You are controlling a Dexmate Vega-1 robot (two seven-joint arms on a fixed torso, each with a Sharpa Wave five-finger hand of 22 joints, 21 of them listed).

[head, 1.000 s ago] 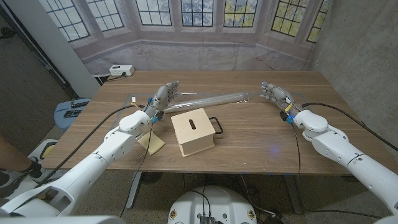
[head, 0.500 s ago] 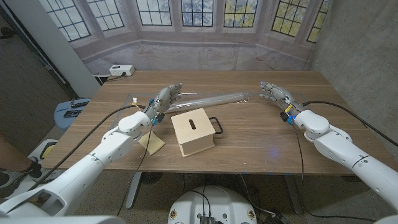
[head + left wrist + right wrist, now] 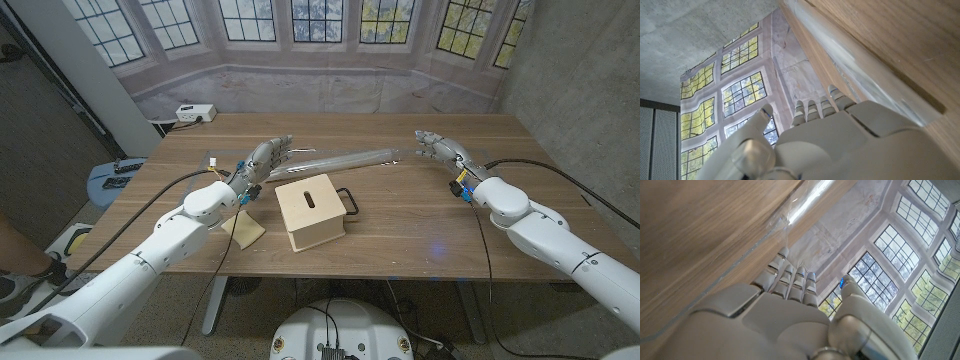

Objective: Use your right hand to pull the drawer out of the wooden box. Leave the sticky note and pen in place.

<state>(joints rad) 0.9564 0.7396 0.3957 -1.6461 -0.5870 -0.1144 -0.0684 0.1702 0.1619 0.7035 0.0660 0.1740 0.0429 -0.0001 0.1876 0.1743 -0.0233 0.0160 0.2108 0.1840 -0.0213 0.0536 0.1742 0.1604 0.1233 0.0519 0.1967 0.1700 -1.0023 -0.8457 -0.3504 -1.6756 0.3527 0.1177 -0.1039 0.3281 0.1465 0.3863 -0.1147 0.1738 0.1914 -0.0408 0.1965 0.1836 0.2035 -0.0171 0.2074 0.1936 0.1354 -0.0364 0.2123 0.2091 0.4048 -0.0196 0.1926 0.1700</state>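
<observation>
Change noted: over the last second the right hand [image 3: 437, 148] has drifted slightly leftward and a little farther up the worktop [image 3: 420, 215], while the left hand [image 3: 262, 158] has barely shifted. Neither has come any closer to the box [image 3: 311, 210]. Judgement: the pull has not begun; the right hand must first travel in and down to the handle [image 3: 348, 201].

Right hand: fingers apart, holding nothing, well apart from the box, near the right end of the clear tube [image 3: 345, 158].

Left hand: fingers extended and spread, holding nothing, close to the tube's left end, behind the box. Whether it touches the tube cannot be told.

Box: light wood, near the middle of the worktop, closed, with a dark slot in its top face. The black wire handle projects from its right side, facing the right arm. The drawer appears fully seated; its contents are hidden.

Sticky note [image 3: 244, 229]: pale yellow, on the worktop just left of the box, partly under the left forearm. Pen: not identified with confidence; none is visible on or beside the note.

Risk: the box is light and unheld, so a pull on the handle may drag it whole.
</observation>
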